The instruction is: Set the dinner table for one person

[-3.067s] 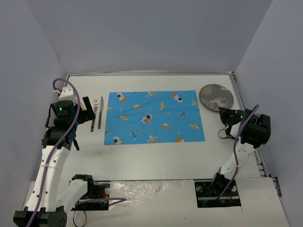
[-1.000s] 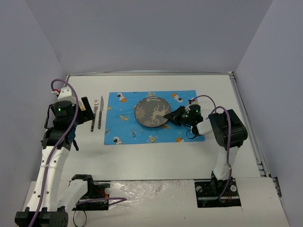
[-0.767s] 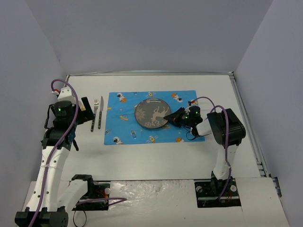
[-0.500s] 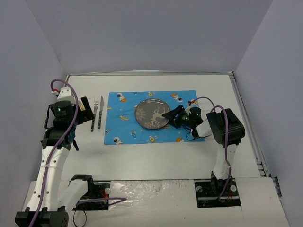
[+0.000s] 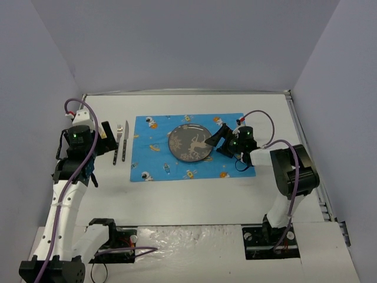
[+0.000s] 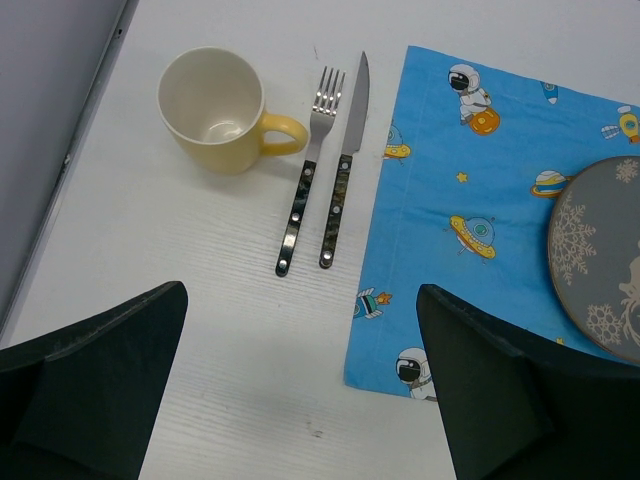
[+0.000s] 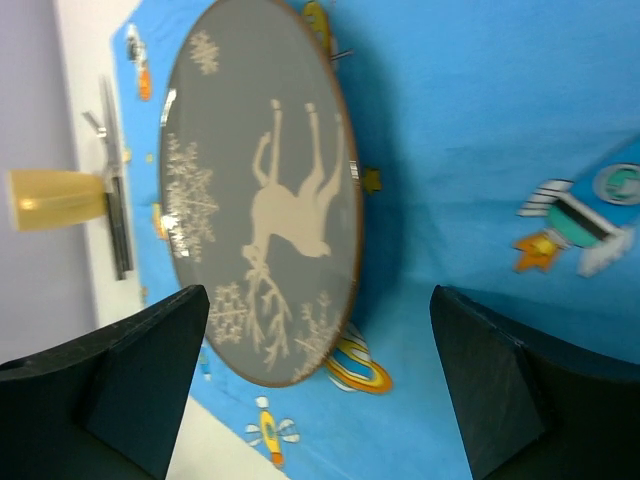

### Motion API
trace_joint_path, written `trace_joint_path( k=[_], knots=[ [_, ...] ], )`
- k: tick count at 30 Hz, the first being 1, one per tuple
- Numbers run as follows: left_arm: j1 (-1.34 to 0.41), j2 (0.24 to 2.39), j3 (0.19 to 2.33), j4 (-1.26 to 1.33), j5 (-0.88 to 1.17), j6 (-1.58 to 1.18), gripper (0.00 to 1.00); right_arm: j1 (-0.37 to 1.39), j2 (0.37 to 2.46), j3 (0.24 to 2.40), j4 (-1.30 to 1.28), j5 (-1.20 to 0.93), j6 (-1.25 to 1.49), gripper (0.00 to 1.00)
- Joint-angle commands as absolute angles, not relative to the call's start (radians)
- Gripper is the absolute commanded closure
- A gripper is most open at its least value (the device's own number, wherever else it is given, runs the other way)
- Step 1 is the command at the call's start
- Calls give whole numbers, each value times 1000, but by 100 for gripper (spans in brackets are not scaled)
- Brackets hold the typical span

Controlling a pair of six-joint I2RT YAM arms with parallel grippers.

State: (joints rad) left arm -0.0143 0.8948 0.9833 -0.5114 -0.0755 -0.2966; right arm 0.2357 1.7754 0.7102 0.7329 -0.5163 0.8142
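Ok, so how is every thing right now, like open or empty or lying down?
Plate: flat on the placemat, not held.
Placemat: spread flat on the dinner table.
Mug: upright, empty.
Fork: lying flat beside the knife.
Knife: lying flat, left of the placemat.
Left gripper: open, holding nothing.
Right gripper: open, beside the plate.

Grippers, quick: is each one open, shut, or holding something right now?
Left gripper: open, empty.
Right gripper: open, empty; the plate lies on the placemat just ahead of its fingers.
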Motion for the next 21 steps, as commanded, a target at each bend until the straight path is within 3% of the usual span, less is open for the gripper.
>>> trace_joint_path(
  k=[1,10,17,21],
  knots=[
    [-6,906,988,-454,-84,-307,3,226,1652,769,425,-341,616,9],
    [36,1002,1023,-489,-157,-330,3,228,1376,761,264,-252,478,8],
    [168,1195,1184,-526,-66,-335,3,249,1141,715,236,-310,426,7],
    [231,1308,1302,-526,-30,-304,3,253,1041,674,230,-356,412,1]
  ],
)
